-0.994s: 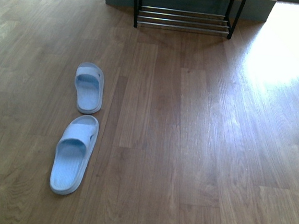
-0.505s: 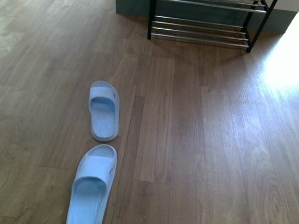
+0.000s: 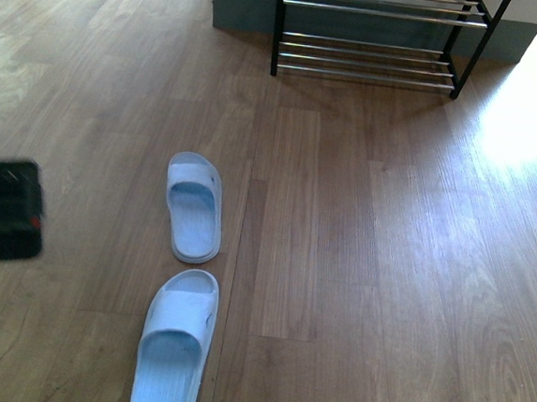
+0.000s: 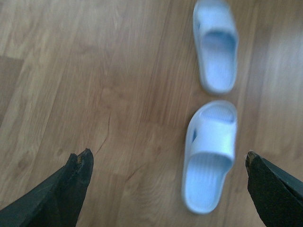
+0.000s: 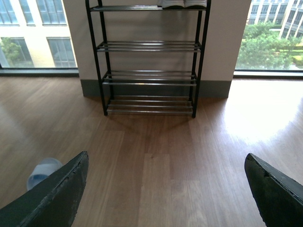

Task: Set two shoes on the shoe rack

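1. Our left gripper [image 4: 165, 160]: black, jaws spread wide, nothing held. In the left wrist view its dark fingertips [image 4: 81, 163] hang above the floor, with the nearer slide between them, close to one tip. In the front view it is a blurred black shape at the far left, apart from both slides.

2. Our right gripper [image 5: 165, 158]: black, jaws wide apart, nothing held, pointed at the rack across the floor.

3. Near pale blue-white rubber slide [image 3: 176, 348]: flat on its sole, toe toward the rack. Its heel is cut off by the lower edge of the front view.

4. Far pale blue-white rubber slide [image 3: 195, 212]: flat on its sole, toe the same way. It lies just beyond the near one, roughly in line with it, with a narrow gap between them. We see both left of centre on the floor, well apart from the rack.

5. Brown wood-plank floor [image 3: 357, 265]: a bright patch of sunlight lies at the far right.

6. Open shoe rack with black metal frame and chrome bars [image 3: 372, 43]: upright against a pale wall with grey skirting [image 5: 142, 23]. We count four tiers in the right wrist view. White-soled footwear [image 5: 184, 4] sits on the top tier, cut off by the picture's edge, so we cannot tell its kind.

7. Large windows [image 5: 33, 33]: one on either side of the wall, showing buildings and trees.
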`<state>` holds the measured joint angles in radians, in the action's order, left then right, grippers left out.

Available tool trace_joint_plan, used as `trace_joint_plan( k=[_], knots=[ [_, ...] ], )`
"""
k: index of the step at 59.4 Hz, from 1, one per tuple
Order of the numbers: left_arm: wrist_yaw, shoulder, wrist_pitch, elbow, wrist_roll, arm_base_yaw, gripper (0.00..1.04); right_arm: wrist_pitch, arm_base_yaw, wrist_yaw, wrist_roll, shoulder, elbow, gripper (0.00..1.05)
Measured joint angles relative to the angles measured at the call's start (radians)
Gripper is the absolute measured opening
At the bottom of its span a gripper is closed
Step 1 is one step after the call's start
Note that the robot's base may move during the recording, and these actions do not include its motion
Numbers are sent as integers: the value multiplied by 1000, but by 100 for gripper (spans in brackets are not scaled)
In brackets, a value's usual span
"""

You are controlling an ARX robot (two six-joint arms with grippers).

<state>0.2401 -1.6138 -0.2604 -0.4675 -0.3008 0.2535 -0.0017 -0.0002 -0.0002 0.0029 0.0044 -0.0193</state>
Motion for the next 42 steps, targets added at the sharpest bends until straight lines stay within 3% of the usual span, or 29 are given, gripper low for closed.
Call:
trace_joint_plan(
  k=[13, 42],
  knots=[
    [-18, -480, -16, -180, 133, 22, 95, 0, 0, 0, 0, 0, 0, 96],
    [-2, -961, -58, -509, 457, 101, 95, 0, 0, 0, 0, 0, 0, 96]
  ],
)
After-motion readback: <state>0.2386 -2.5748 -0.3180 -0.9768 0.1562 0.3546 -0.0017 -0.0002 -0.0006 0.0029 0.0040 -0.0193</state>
